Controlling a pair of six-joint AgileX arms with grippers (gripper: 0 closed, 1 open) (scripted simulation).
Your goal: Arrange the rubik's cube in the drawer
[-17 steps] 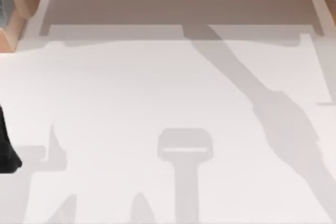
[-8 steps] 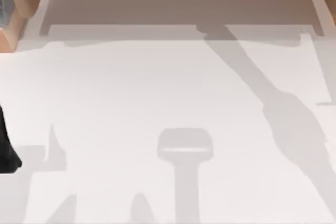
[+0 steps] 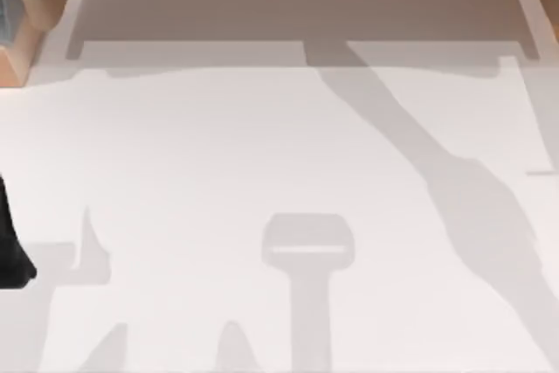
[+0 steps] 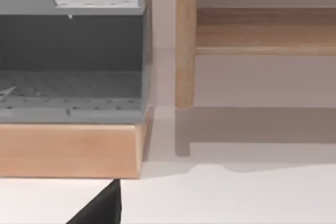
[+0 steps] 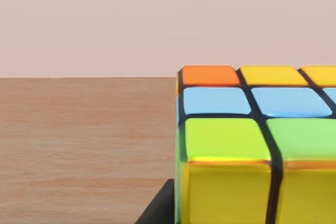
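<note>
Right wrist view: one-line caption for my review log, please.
A rubik's cube with orange, yellow, blue and green tiles looms close to the camera above a brown wooden surface, pale wall behind.

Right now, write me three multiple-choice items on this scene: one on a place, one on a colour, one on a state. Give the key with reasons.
1. Where in the top view is the dark left arm?
A. At the left edge of the white table
B. At the table's centre
C. At the table's right edge

2. Which colour shows on the multicoloured rubik's cube in the right wrist view?
A. Purple
B. Orange
C. Pink

3. What state is the cube in?
A. Solved, with one colour per face
B. Broken into loose pieces
C. Whole but scrambled

Key:
1. A. The dark left arm sits parked against the left edge of the white table.
2. B. The multicoloured rubik's cube has an orange tile at its far corner.
3. C. One face mixes orange, yellow, blue and green tiles, all in place.
</note>
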